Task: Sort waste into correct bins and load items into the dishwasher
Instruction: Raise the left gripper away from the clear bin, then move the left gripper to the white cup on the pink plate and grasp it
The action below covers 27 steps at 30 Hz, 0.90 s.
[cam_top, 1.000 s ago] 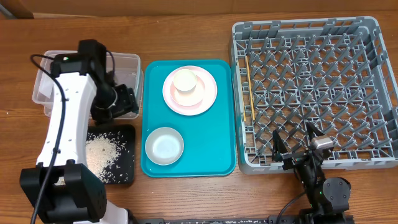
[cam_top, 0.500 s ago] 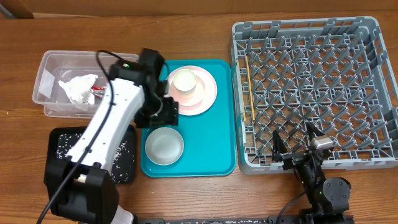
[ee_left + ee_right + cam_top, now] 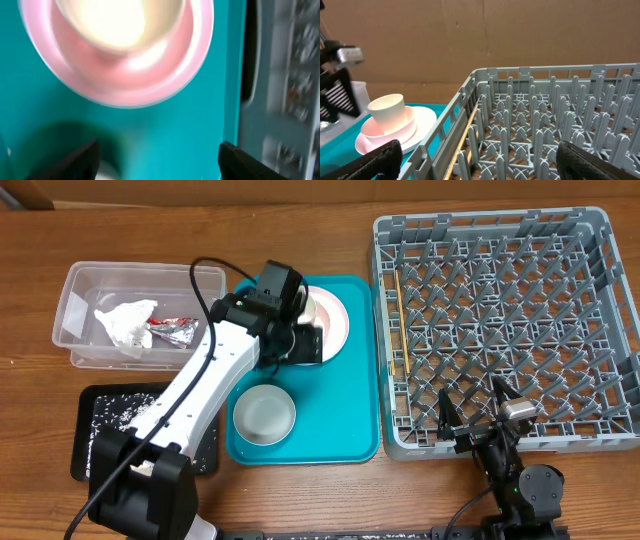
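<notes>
A cream cup stands in a pink bowl on a pale pink plate, on the teal tray. My left gripper hovers open and empty over this stack. In the left wrist view the bowl is blurred above my gripper. A white bowl sits at the tray's front. The clear tub holds a napkin and a red foil wrapper. The black tray holds rice. My right gripper is open at the grey rack's front wall, and shows so in its wrist view.
A thin wooden stick lies along the rack's left inner side, also in the right wrist view. The rack's wall is close to the right of my left gripper. A cardboard wall stands behind the table.
My left arm has swung right from the clear tub, across the teal tray, to above the plate stack. The napkin and wrapper now show in the tub. The right arm has not moved.
</notes>
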### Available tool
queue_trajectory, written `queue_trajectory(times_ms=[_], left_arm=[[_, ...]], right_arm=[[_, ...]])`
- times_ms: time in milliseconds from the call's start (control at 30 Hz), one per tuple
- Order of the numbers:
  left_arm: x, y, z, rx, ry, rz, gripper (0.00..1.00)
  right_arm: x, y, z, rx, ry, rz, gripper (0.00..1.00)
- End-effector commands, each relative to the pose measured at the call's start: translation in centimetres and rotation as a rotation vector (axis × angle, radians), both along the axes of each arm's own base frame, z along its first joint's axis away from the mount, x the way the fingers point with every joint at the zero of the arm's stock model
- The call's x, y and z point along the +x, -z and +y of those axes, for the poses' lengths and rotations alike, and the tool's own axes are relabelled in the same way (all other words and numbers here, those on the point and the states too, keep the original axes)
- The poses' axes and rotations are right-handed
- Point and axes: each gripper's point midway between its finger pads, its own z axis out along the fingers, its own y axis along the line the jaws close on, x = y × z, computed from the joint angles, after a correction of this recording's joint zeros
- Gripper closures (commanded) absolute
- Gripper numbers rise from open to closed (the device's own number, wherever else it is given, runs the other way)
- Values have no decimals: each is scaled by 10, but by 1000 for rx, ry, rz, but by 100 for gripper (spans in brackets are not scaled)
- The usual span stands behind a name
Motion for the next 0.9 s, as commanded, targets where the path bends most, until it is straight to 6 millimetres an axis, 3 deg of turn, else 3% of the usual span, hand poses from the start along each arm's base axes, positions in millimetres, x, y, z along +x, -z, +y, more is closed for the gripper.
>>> queue_trajectory(times_ms=[0, 200, 367, 700, 867], left_arm=[[34, -12, 21, 10, -227, -103, 23], [69, -30, 26, -92, -376, -205, 26], [78, -32, 35, -99, -459, -226, 29], [81, 14, 38, -43, -489, -140, 38], [82, 41, 38, -13, -489, -90, 56]], right_arm=[[1, 2, -2, 4, 10, -2, 0], [1, 2, -2, 4, 10, -2, 0], [1, 2, -2, 4, 10, -2, 0], [1, 2, -2, 4, 10, -2, 0], [1, 2, -2, 4, 10, -2, 0]])
